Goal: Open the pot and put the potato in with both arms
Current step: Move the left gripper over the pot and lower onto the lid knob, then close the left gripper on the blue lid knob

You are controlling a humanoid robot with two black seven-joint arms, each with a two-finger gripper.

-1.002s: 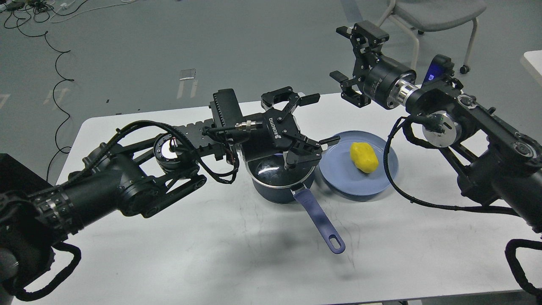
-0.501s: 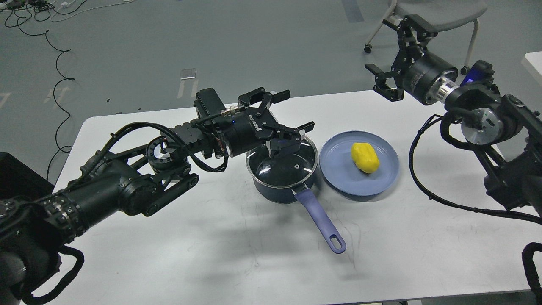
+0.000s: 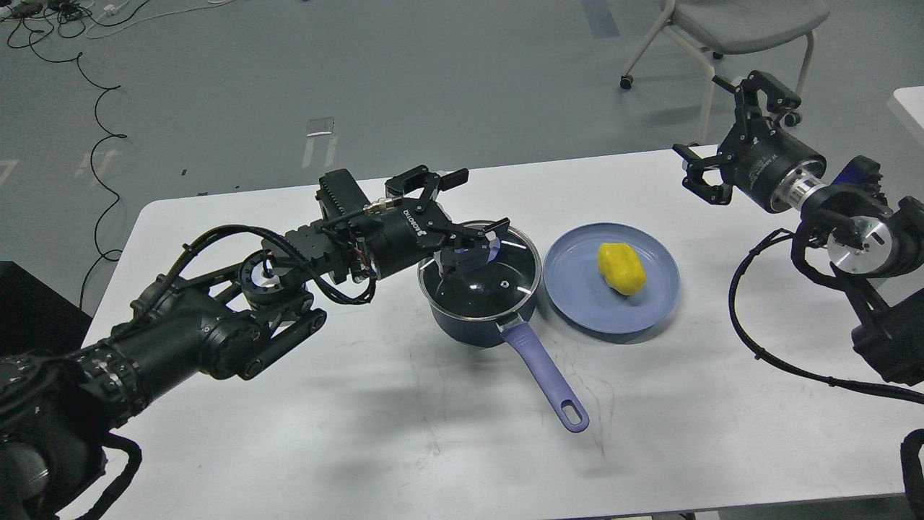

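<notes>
A dark blue pot with a glass lid on it stands mid-table, its purple handle pointing toward the front right. A yellow potato lies on a blue plate just right of the pot. My left gripper is open and empty, hovering over the lid's back-left edge; its lower finger hides part of the lid's middle. My right gripper is open and empty, raised above the table's back right edge, well clear of the plate.
The white table holds only the pot and plate. A grey chair stands on the floor behind the right arm. Cables run over the floor at back left. Another white surface shows at the right edge.
My left gripper has drawn back to the left and lower, from over the lid's right side to its back-left edge. My right gripper has swung right, away from the pot. Lid and potato have not moved.
</notes>
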